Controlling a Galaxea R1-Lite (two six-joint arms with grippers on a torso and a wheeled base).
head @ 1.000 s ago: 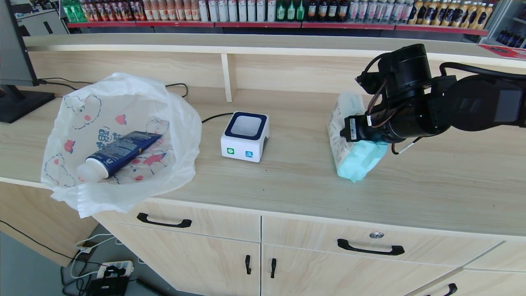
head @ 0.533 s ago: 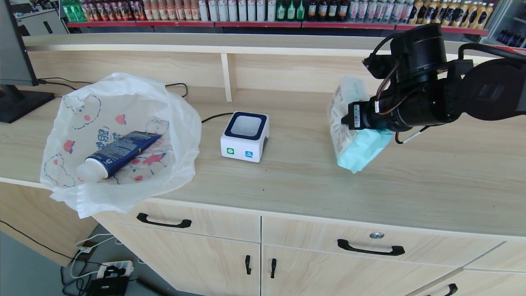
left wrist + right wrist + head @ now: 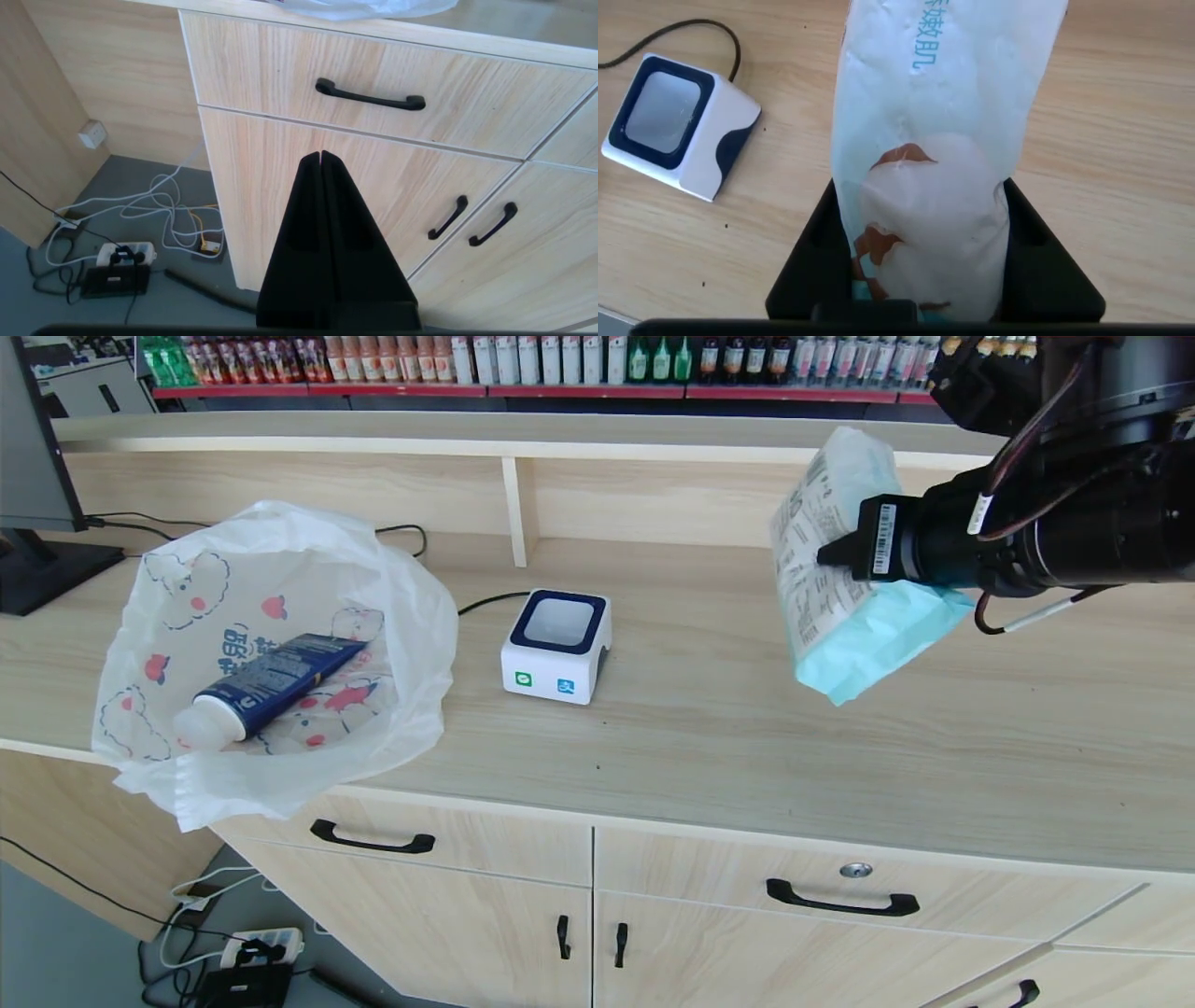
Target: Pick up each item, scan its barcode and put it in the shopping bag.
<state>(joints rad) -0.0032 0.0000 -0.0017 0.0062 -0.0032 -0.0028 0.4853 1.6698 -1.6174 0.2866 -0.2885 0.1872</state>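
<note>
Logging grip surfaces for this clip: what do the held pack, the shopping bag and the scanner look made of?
Pack: soft plastic film with a slight sheen, probably; it creases and bulges where it is gripped.
Shopping bag: thin whitish plastic film, crumpled and semi-sheer at its edges.
Scanner: hard moulded plastic, a smooth white shell with a dark blue frame around a shiny window, possibly glass.

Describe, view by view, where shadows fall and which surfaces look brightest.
Head view: even light, only faint shadows on the counter; the shopping bag looks brightest. Left wrist view: the left pincer is dark against lit cabinets. Right wrist view: the pack is brightly lit.
</note>
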